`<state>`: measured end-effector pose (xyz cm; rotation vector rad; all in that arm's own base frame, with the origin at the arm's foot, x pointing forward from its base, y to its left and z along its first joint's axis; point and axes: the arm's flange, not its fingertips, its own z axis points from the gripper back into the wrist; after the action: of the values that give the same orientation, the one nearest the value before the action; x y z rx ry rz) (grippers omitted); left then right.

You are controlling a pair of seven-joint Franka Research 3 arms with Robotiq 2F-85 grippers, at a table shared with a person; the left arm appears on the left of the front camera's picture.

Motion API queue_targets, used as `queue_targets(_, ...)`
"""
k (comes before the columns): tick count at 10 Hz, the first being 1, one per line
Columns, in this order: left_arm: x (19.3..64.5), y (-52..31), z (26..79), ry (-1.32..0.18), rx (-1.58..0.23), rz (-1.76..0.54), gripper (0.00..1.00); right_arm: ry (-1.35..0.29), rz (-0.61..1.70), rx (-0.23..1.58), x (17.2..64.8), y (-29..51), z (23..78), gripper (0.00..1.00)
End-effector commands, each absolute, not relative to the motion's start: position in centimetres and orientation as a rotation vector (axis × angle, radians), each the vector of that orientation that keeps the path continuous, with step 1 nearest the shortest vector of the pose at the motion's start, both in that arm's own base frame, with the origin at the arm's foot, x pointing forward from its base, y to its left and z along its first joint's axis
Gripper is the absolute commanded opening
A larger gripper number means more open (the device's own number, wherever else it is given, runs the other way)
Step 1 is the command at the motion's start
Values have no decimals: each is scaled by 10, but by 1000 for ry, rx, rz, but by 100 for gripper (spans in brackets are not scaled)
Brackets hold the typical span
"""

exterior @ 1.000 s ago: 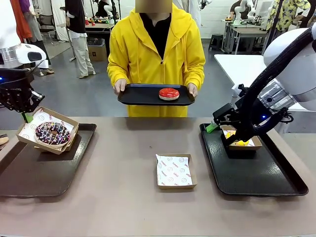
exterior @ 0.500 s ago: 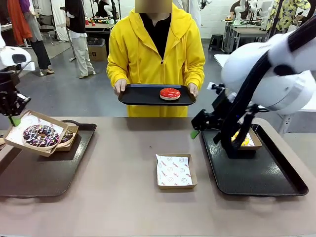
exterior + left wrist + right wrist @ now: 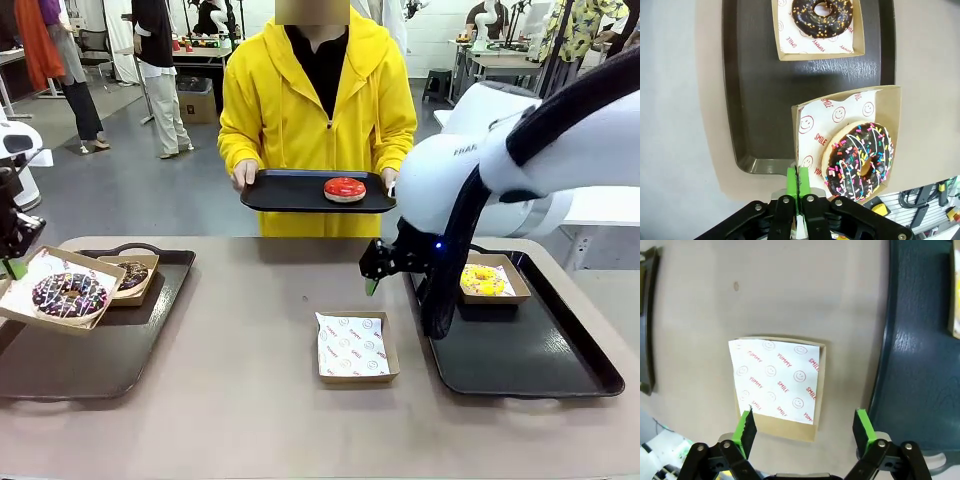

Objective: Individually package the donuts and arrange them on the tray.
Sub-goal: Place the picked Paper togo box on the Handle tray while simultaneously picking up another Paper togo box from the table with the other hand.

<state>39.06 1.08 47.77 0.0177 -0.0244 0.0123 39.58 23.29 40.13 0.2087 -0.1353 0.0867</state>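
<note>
One sprinkled donut (image 3: 860, 160) lies in a cardboard box (image 3: 896, 125) just beside the left hand (image 3: 798, 176), which pinches that box's papered wall. The dark chocolate donut (image 3: 822, 15) sits farther ahead on the left tray (image 3: 755, 100). The right hand (image 3: 805, 426), spread, hangs over a lined box (image 3: 821, 385). The yellow-iced donut (image 3: 482, 280) lies to its right, the red donut (image 3: 344, 188) beyond on a person's tray (image 3: 290, 195).

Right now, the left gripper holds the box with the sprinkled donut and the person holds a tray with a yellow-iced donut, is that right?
No. The front view shows a glossy red donut on the person's tray; the left gripper does hold the box with the sprinkled donut.
</note>
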Motion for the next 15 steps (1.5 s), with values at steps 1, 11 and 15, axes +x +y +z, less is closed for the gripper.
queue_targets(1,393,22,456,-32,-26,-8,1,-131,22,130,400,255,384,100)
queue_targets(11,394,19,444,2,-6,5,1,-105,16,87,395,248,363,100)
queue_targets(15,390,18,426,-28,-26,33,1,-135,27,76,388,252,338,100)
